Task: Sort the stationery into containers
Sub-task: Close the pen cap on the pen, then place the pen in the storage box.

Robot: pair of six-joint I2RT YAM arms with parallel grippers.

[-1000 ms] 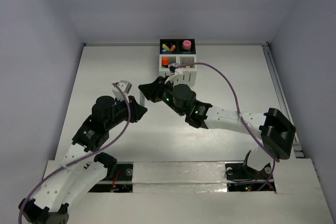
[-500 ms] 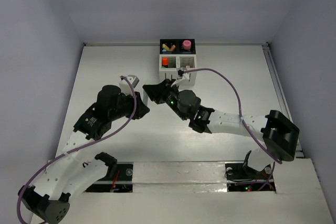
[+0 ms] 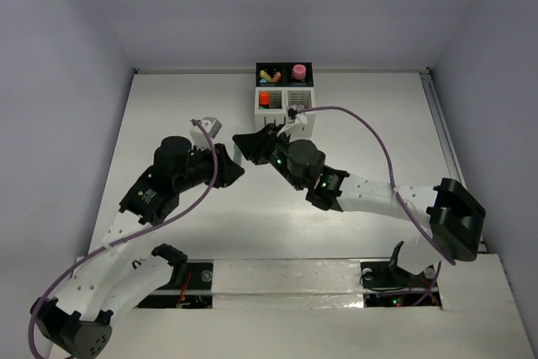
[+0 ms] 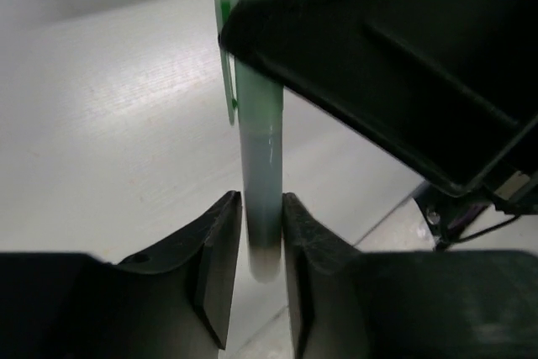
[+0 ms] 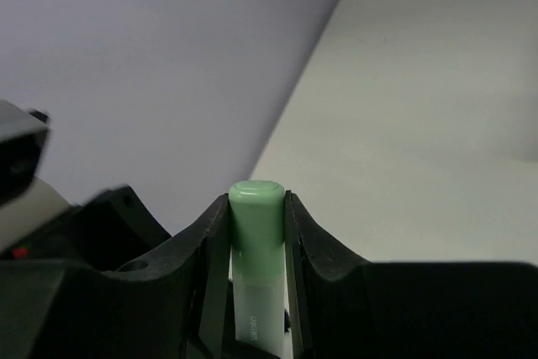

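A green highlighter (image 4: 256, 124) stands between both grippers above the middle of the table. My right gripper (image 5: 256, 208) is shut on its capped end (image 5: 256, 216). My left gripper (image 4: 262, 224) has its fingers close against the other end, with almost no gap showing. In the top view the left gripper (image 3: 227, 162) and right gripper (image 3: 245, 142) meet tip to tip, and the highlighter shows between them. The organizer (image 3: 283, 112) stands at the back, holding yellow and orange pieces (image 3: 267, 73), a pink one (image 3: 298, 69) and an orange-red one (image 3: 264, 97).
The right arm (image 3: 370, 195) stretches across the table from the right, its purple cable (image 3: 370, 136) looping past the organizer. The right gripper's black body (image 4: 395, 65) fills the upper right of the left wrist view. A rail (image 3: 445, 132) runs along the table's right edge.
The left gripper has barely moved and is still beside the right gripper. The right gripper has shifted slightly right, and its elbow moved right.
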